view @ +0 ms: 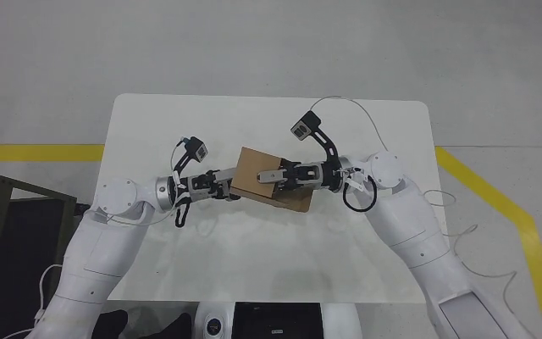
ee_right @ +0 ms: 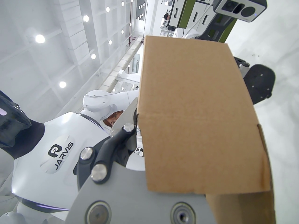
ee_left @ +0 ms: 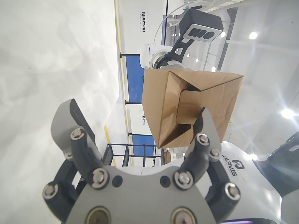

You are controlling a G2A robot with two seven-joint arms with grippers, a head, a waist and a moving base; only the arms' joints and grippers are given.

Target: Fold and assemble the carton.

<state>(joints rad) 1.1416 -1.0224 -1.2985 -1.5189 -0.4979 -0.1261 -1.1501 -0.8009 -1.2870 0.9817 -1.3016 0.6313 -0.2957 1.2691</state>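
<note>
The carton (view: 257, 167) is held over the tabletop's (view: 254, 119) middle, clamped from 3 o'clock by the right pincer (view: 271, 175) (one finger lies along its top), its half-tucked end facing 9 o'clock, where the wide-open, empty left pincer (view: 229, 190) rests one fingertip (ee_left: 206, 118) on the flaps.

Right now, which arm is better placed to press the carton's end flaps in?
Left, probably. The left gripper is open, facing the folded end of the carton, one fingertip on the flaps. The right gripper holds the far side.
</note>
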